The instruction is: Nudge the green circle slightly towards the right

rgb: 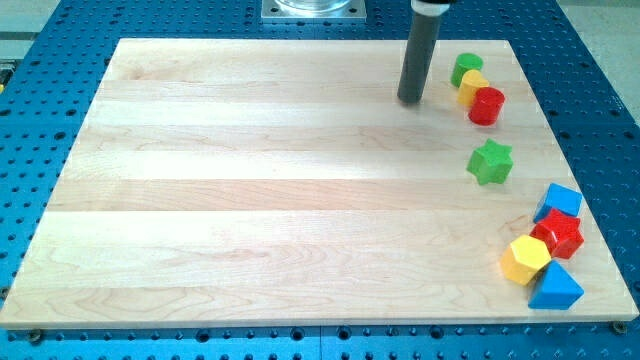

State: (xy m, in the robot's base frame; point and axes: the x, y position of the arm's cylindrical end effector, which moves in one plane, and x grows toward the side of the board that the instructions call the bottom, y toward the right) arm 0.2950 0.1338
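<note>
The green circle (465, 68) sits in the upper right of the frame, near the top edge of the wooden board (250, 180). It leads a short diagonal row: a yellow block (473, 86) touches it on its lower right, and a red round block (487, 105) touches the yellow one in turn, lower and further right. The yellow block's shape is hard to make out, being partly covered by its neighbours.

My tip (410, 99) stands on the board just to the left of this row, a little lower than the green circle and about level with the red round block, with a narrow strip of bare wood between it and the blocks. The dark rod rises straight from it and leaves the frame at the top. The arm carries no claw, so there is nothing to report as open or closed.

Below the row, well apart from it, a green star (491, 162) lies alone near the right edge. In the lower right corner four blocks cluster together: a blue block (561, 201) uppermost, a red star-like block (558, 235) just beneath it, a yellow hexagonal block (524, 260) to the lower left, and a blue triangular block (555, 288) lowest.

A blue perforated table (60, 30) surrounds the board.
</note>
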